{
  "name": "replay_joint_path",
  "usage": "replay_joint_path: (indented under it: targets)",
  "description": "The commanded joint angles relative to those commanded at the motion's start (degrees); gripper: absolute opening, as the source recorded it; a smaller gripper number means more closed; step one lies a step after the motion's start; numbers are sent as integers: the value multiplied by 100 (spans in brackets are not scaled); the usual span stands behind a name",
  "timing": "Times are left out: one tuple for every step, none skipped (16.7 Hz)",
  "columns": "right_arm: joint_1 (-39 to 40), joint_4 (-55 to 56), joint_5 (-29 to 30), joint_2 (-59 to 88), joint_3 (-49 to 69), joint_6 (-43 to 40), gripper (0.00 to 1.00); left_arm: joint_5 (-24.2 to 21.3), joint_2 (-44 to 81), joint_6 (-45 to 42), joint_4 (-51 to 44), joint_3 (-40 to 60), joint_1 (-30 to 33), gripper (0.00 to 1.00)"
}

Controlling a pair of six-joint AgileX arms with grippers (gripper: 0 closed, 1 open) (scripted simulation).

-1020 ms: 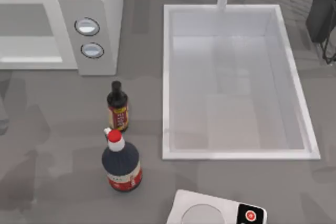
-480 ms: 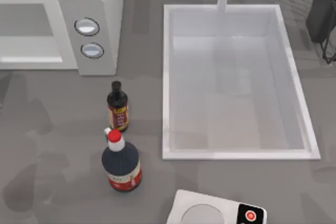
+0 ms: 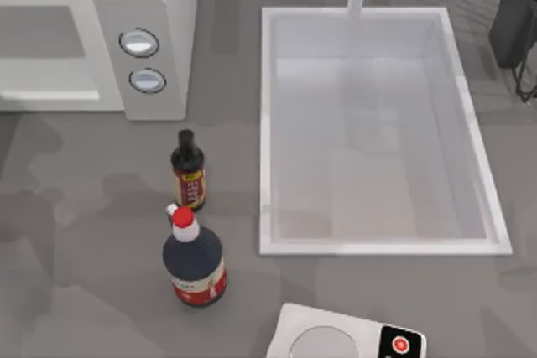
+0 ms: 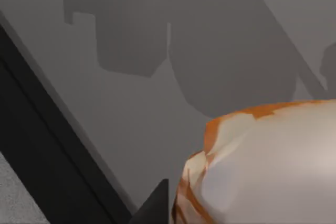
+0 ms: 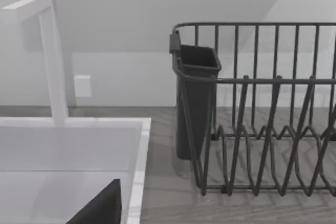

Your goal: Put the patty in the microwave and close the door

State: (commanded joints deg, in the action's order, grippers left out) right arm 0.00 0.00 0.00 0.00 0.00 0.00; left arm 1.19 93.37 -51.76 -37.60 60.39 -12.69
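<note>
Neither hand's grip can be told from these views. The left wrist view looks down on grey worktop (image 4: pixel 173 40) crossed by arm shadows, with a pale, orange-edged rounded object (image 4: pixel 268 166) close under the camera; what it is cannot be told. The right wrist view faces the white sink (image 5: pixel 68 145), its faucet (image 5: pixel 50 56) and a dark wire dish rack (image 5: pixel 257 108). From above, the microwave (image 3: pixel 151 14) sits at the far left, its front open. Two dark sauce bottles (image 3: pixel 188 169) stand between microwave and sink.
</note>
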Motion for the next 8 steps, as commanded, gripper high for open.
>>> replay_joint_path:
  targets:
    - [0,0,0,0,0,0,100,-9,221,319,585,-57,-44,0]
    - [0,0,0,0,0,0,100,-31,448,646,1208,-123,-85,0]
    - [0,0,0,0,0,0,100,-70,673,983,1857,-195,-121,0]
    - [0,0,0,0,0,0,100,-126,890,1326,2522,-270,-151,0]
    - [0,0,0,0,0,0,100,-197,1092,1670,3194,-349,-174,0]
    - [0,0,0,0,0,0,100,-283,1281,2011,3864,-431,-191,0]
    - [0,0,0,0,0,0,100,-384,1456,2345,4518,-514,-200,0]
    - [0,0,0,0,0,0,100,-495,1620,2667,5142,-599,-203,0]
